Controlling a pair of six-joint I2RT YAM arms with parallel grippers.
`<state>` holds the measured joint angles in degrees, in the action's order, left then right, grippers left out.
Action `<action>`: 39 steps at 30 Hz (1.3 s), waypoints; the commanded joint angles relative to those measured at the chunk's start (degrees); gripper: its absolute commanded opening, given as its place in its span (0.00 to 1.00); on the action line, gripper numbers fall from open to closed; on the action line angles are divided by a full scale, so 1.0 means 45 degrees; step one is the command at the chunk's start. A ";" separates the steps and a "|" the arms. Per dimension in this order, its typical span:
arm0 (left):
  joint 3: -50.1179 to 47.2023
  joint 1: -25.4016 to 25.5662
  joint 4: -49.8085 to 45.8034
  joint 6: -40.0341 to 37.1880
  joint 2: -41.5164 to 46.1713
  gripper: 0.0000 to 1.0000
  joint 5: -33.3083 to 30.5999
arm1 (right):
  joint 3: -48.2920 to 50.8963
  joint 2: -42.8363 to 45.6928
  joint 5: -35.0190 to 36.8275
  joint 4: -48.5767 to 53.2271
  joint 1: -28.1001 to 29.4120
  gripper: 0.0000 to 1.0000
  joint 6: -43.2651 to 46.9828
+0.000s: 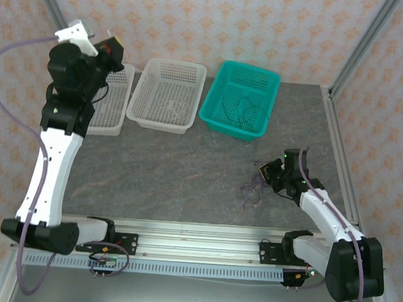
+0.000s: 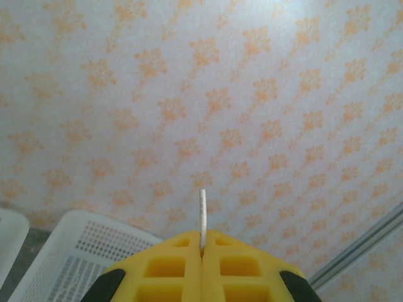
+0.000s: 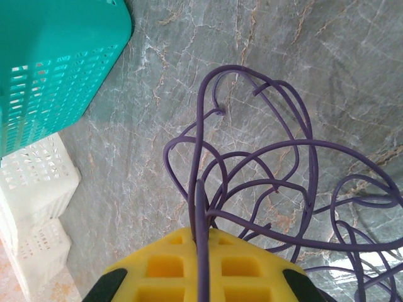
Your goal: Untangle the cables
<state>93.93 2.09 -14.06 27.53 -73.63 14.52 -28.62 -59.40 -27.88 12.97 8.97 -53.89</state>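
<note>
Lying in loose, overlapping loops on the grey table [image 1: 165, 169], the purple cable [image 3: 201, 126] sits at the near right, and the right claw [image 3: 201, 242] is clenched on one strand of it, low over the surface. How many separate purple wires make up the tangle cannot be told. The left claw [image 2: 202, 242] is raised high at the far left, pressed closed on a single thin white strand [image 2: 202, 211] that sticks straight out from between its two yellow fingers. Three baskets stand in a row along the far side: two white ones, the left white basket [image 1: 113, 125] and the middle white basket [image 1: 158, 122], and one teal basket [image 1: 214, 116] to their right. A wispy green cable [image 1: 236, 106] lies inside the teal one, well apart from the purple tangle.
</note>
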 commanded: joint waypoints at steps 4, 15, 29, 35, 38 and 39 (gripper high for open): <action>0.2390 -0.0056 0.0567 -0.0201 -0.2039 0.00 -0.0662 | -0.0178 0.0308 0.0066 -0.0054 0.0076 0.00 0.0237; 0.3243 -0.0071 -0.0747 -0.0408 -0.6407 0.01 -0.1257 | 0.0008 0.0869 0.0066 0.0422 0.0076 0.00 0.0413; 0.0212 0.0880 -0.0247 -0.0826 -0.3706 0.57 -0.1647 | -0.0182 0.0456 -0.0025 0.0127 0.0076 0.00 0.0394; -0.2648 0.3219 0.0916 -0.1462 -0.0687 0.55 -0.0351 | -0.0340 -0.0308 -0.1231 -0.0778 0.0221 0.00 0.0374; -0.4317 0.4647 0.1554 -0.1728 0.0343 0.55 -0.0011 | -0.0339 -0.0375 -0.1557 -0.1404 0.0482 0.00 0.0321; -0.4761 0.5076 0.1698 -0.1897 0.0544 0.55 0.0079 | -0.0358 -0.0360 -0.1573 -0.1521 0.0613 0.00 0.0269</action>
<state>78.02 21.78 -8.62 22.13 -71.07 12.23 -28.62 -61.08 -32.51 10.37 10.68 -52.64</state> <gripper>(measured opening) 0.550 0.048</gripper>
